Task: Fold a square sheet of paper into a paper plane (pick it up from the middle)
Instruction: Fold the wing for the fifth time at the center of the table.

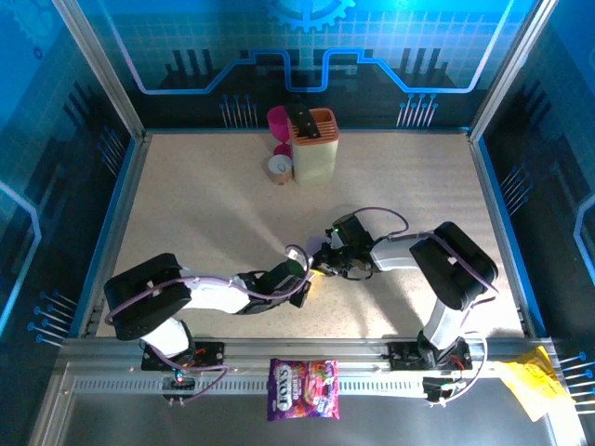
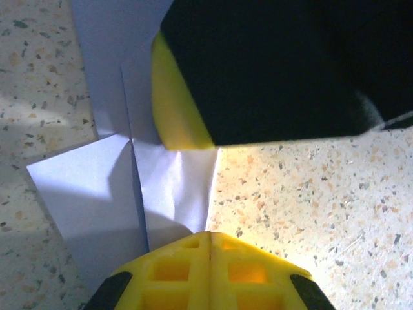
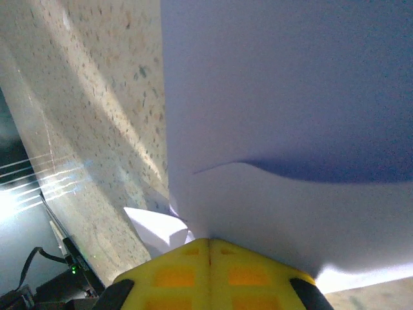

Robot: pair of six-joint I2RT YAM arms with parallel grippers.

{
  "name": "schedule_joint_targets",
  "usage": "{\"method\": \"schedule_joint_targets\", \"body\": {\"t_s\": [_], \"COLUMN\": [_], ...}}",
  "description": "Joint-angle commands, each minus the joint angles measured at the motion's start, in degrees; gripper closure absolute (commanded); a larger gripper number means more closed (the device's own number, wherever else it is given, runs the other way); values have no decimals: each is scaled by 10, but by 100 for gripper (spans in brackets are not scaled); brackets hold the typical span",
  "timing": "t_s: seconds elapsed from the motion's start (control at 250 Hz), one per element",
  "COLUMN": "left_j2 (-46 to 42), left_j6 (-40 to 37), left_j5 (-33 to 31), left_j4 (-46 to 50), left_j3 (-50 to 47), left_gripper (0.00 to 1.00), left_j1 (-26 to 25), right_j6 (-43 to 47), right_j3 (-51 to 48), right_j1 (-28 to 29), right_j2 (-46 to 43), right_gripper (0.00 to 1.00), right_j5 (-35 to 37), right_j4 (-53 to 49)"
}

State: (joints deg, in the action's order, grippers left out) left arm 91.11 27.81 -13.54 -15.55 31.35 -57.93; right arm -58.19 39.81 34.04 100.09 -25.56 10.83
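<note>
The left pincer point(image 2: 210, 240) is shut tight, and its tips touch the square sheet of paper point(image 2: 90, 187). The right pincer point(image 3: 210, 244) is shut tight too, with its tips against the same paper. I cannot tell if either one nips it. The folded lilac sheet lies between them, in the middle of the speckled worktop point(image 2: 310, 194).

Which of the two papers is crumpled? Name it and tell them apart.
The yellow paper at the near right corner is crumpled; the pale lilac sheet is folded into flat panels with clean creases.
</note>
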Motion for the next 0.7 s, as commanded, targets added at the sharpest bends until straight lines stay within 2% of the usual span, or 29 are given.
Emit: {"method": "schedule_joint_targets", "body": {"t_s": [0.0, 0.252, 0.699], "left_j2": [53, 77, 99], "left_j6": [34, 48, 62], "left_j5": [15, 24, 33], "left_j4": [93, 99, 93], "left_j3": [-17, -15, -19], "left_gripper": [100, 100, 100], "left_j1": [-8, -12, -19], "right_j6": [26, 46, 94], "right_j3": [-12, -8, 17], "right_j1": [-38, -80, -166], "right_j2": [21, 12, 15], "right_gripper": [100, 99, 90], "right_j5": [21, 10, 7], "right_j4": [-29, -43, -93]}}
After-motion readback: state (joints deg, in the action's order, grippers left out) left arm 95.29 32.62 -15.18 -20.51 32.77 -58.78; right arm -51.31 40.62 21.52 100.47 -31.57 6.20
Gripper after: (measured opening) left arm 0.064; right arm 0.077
